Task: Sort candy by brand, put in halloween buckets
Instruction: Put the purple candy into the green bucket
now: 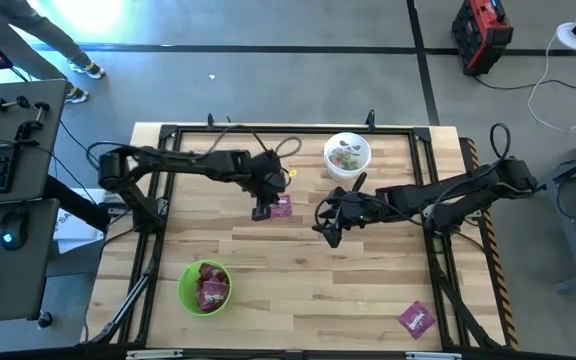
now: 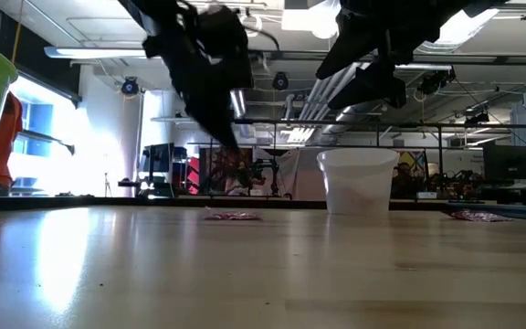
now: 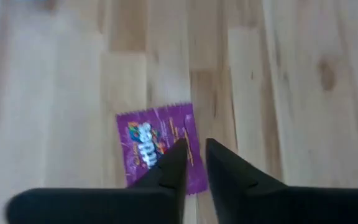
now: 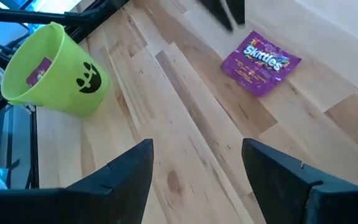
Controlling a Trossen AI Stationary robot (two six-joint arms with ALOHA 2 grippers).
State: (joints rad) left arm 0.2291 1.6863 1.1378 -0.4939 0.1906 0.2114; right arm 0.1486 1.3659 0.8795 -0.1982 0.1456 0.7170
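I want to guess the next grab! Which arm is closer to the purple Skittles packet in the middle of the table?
Probably the left. Its gripper hangs right beside the Skittles packet, fingers nearly closed just over it. The right gripper is open and farther off, with bare table beneath.

Two buckets stand on the counter (image 1: 298, 290): one lime green bucket (image 1: 205, 287) and one white bucket (image 1: 347, 155). Two purple packets lie loose, one mid-counter (image 1: 281, 206) and one near the corner (image 1: 417, 319). Two arms work above.

I see one bucket (image 1: 205, 287) at the table's (image 1: 298, 290) front left holding packets, the other bucket (image 1: 348, 155) at the back centre holding sweets. One packet (image 1: 281, 206) lies just left of the back bucket, another packet (image 1: 417, 318) at the front right corner.
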